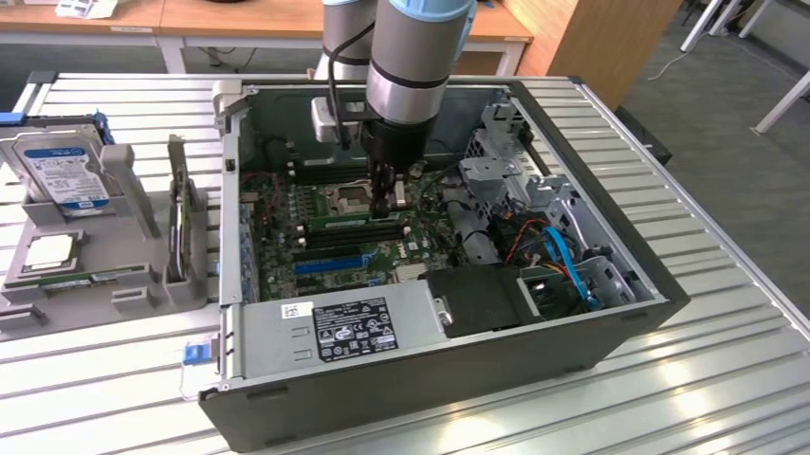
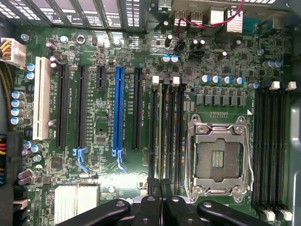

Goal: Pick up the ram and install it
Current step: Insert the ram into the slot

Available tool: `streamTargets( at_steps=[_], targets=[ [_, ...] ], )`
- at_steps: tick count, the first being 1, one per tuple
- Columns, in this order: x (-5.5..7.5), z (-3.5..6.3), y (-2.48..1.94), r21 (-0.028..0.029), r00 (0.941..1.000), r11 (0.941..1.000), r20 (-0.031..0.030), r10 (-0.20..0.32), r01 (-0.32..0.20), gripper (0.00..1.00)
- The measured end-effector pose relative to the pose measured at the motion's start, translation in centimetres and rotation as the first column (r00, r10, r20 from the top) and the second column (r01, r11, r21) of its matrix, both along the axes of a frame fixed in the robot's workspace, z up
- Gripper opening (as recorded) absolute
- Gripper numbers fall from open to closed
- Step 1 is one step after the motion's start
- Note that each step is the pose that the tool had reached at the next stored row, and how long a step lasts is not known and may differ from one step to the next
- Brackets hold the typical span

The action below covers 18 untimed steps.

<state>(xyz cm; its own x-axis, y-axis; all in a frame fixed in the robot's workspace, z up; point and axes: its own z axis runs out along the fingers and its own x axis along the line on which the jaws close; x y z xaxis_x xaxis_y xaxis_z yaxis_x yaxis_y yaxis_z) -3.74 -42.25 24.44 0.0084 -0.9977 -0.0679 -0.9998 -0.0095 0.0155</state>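
The ram (image 1: pixel 356 220) stands on edge in a memory slot just beside the empty processor socket (image 2: pixel 218 160) on the motherboard (image 2: pixel 99 127) inside the open computer case (image 1: pixel 418 389) on the worktop (image 1: pixel 708 379), gripper (image 2: pixel 160 186) low over one end, jaws closed together.

Power supply label (image 1: pixel 355 327), hard drive sticker (image 1: pixel 64 175), motherboard silkscreen (image 2: pixel 101 108), print too small to read

My tool (image 2: pixel 161 195) is black. The motherboard (image 2: pixel 99 117) is dark green, speckled with silver, with one bright blue slot (image 2: pixel 119 110) and one white slot (image 2: pixel 41 99). The ram (image 1: pixel 352 221) is green. The desk (image 1: pixel 708 379) is silvery, striped with ribs; the case (image 1: pixel 443 389) is dark grey.
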Motion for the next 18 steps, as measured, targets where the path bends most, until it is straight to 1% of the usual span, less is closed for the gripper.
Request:
streamTargets(
  at_steps=[18],
  targets=[
    [-0.24, -0.02, -0.02, 0.0001, 1.0, 1.0, 0.0, -0.01, 0.01, 0.11]
  ],
)
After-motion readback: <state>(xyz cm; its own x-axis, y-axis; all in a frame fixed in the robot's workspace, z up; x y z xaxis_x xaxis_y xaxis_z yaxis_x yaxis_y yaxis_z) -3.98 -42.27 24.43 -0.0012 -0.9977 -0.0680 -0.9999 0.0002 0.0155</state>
